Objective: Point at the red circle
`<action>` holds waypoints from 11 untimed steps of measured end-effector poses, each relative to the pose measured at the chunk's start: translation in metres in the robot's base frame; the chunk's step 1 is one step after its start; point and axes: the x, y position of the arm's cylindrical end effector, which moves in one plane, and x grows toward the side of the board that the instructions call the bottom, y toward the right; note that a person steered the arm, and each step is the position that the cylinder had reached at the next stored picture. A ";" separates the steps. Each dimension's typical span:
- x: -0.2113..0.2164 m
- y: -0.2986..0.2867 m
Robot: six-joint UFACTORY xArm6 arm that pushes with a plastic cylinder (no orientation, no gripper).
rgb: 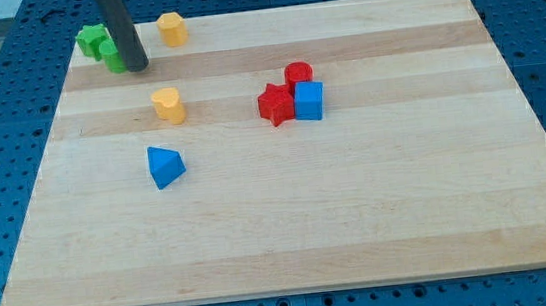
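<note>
Tip down on the board near its 11 o'clock corner, just beside the green blocks, partly hiding one of them. No gripper on this rig, only a bare rod, so nothing to open or close.

Red circle near board centre, slightly toward 1 o'clock, touching the red star at its 7 o'clock and the blue cube at its 6 o'clock; the three packed in one cluster.

Yellow block at 2 o'clock of the tip, a second yellow block at 5 o'clock of it, blue triangle further on toward 6 o'clock.

Judged barely begun: tip well apart from the circle, nothing pointed at so far. Left to do: travel toward 3 o'clock, passing between the two yellow blocks, stopping close to the circle from its open 10 to 12 o'clock side without nudging star or cube.
</note>
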 end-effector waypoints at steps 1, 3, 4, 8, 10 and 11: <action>-0.011 -0.020; -0.007 -0.031; -0.003 -0.031; 0.010 0.099; 0.018 0.207; 0.047 0.228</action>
